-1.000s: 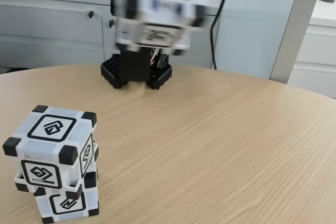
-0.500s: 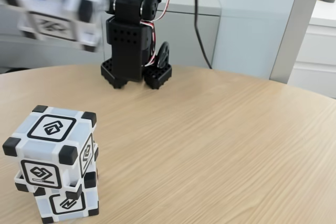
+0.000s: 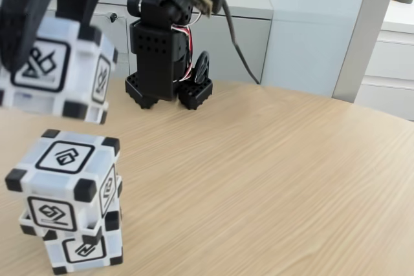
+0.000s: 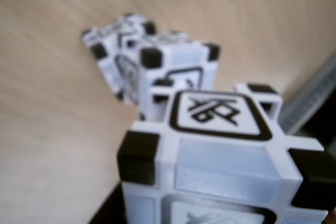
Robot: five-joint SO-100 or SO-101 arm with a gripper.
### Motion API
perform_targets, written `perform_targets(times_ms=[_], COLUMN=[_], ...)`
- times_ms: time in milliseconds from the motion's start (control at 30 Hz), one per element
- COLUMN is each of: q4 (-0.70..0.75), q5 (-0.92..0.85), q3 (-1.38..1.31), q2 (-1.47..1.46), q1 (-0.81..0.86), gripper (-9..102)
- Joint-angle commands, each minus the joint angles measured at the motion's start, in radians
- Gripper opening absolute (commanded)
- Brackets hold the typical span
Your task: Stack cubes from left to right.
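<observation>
Round pale wooden table, black arm base at its far edge, black gripper clamped around a raised cube, pale blue-white with black corner blocks and black-framed symbols, held above the two-cube stack near the table's left edge in the fixed view, upper stacked cube sitting slightly askew

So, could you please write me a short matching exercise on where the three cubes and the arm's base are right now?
Things:
1. held cube
2. upper stacked cube
3. bottom cube
4. arm base

Places:
A. directly on the table, under another cube
B. at the table's far edge
C. in the air above the stack, between the fingers
D. resting on another cube, slightly askew

Pairs: 1-C, 2-D, 3-A, 4-B
</observation>
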Motion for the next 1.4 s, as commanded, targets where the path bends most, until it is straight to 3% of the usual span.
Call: perform_targets(times_ms=[0,367,600,1367], q4=[0.005,0.003,0.005,0.006], q5=[0.020,0.005,-0.038,-0.091], q3=[-0.034,-0.034,-0.032,-0.018], q2=[-0.029,-0.063,-0.063,-0.063], q1=[-0.003,-0.003,-0.003,-0.003], gripper=[0,1,19,31])
